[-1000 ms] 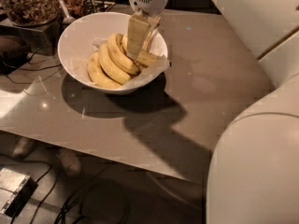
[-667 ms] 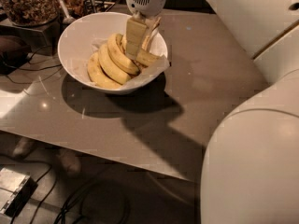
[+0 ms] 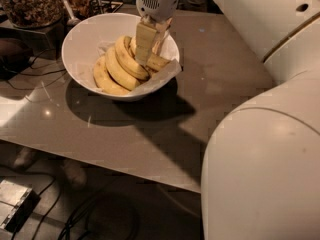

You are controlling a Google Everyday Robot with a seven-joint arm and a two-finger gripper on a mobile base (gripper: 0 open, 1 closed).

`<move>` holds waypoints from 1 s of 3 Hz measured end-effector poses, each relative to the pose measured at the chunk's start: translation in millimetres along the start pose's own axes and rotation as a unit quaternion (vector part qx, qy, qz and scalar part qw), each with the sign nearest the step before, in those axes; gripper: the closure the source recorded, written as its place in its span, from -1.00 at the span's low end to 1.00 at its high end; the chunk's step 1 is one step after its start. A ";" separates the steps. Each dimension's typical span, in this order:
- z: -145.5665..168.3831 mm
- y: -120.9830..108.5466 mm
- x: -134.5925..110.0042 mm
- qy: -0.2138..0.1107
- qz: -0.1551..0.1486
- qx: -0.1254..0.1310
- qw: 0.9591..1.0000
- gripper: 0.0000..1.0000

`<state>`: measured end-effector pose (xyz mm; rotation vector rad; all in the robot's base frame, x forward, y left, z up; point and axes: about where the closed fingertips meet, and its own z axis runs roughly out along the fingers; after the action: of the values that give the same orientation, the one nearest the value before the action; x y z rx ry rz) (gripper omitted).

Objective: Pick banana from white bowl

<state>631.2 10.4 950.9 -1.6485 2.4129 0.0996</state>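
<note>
Barely anything has been altered over the last second: the pincer (image 3: 150, 54) is found low over the white bowl (image 3: 80, 39), in the upper middle of the frame, at nearly the same spot as a second ago, perhaps lowered and shifted a touch to the left. It is still just above the fruit at the right side of the pile. It is partly open, but whether anything has been gripped cannot be told.

The banana (image 3: 160, 62) is taken to be the one lying directly under the pincer, toward the right rim of the bowl on the white paper (image 3: 169, 73). It has not been lifted. The other bananas (image 3: 117, 69) are stacked to its left, unmoved.

More has changed at the lower right, where the pale bulk of the arm (image 3: 265, 174) has swung further into the frame, over the grey tabletop (image 3: 225, 84).

From this it is judged that the descent is nearly finished, and that closing and lifting are what remain. Neighbouring fruit could be caught or dragged along, since the pile is tightly packed.
</note>
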 end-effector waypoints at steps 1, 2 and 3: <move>10.2 -7.8 4.2 0.008 0.015 -0.004 1.000 -0.06; 19.5 -13.4 8.9 0.017 0.029 -0.009 0.999 0.04; 27.5 -15.7 13.0 0.024 0.036 -0.015 0.999 0.00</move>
<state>645.1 -2.3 922.3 -1.5934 2.5200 0.1101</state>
